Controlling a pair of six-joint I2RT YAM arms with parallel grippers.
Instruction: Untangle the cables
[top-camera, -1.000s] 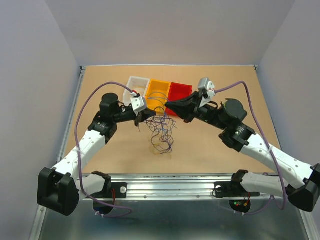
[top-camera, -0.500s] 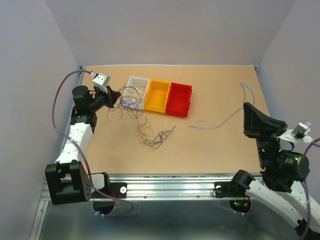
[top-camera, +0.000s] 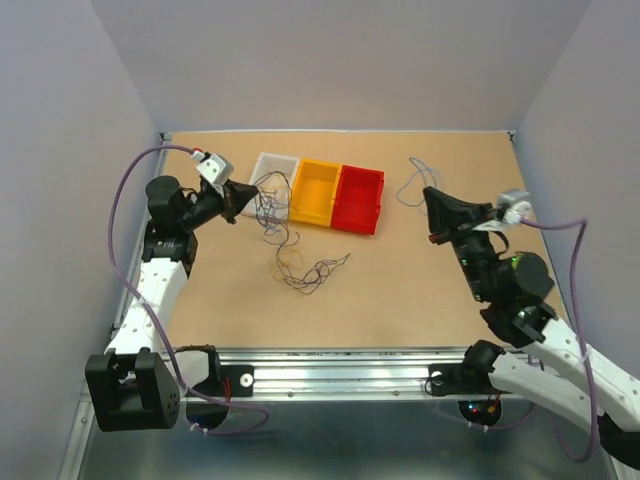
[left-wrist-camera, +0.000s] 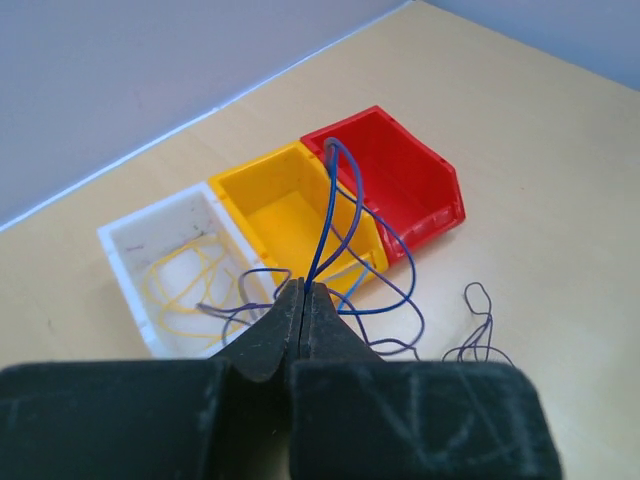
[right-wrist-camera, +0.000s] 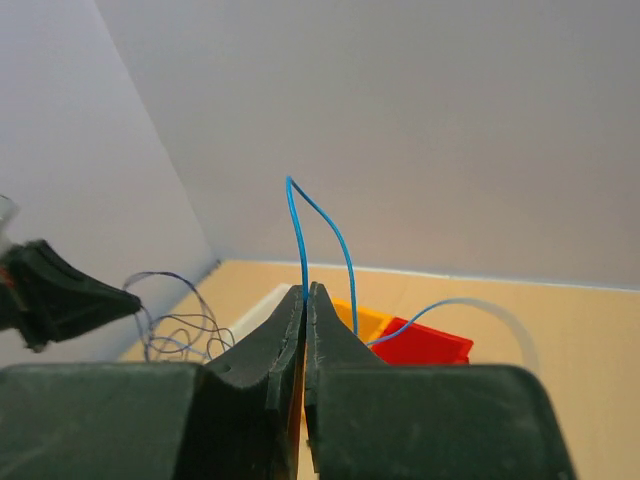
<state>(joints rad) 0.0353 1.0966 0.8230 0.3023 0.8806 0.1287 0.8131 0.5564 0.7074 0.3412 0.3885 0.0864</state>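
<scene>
Left wrist view alone shows yellow cables (left-wrist-camera: 180, 252) in white bin (left-wrist-camera: 150, 213).

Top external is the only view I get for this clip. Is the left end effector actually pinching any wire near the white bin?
Observer: Yes. In the left wrist view the left end effector is shut on blue and purple strands that rise from the pinch.
Operator: And the right one?
Observer: The right end effector is shut on a light blue wire that arches up from its tips.
Operator: Anything in the white bin?
Observer: A pale yellow wire lies looped inside the white bin.
</scene>
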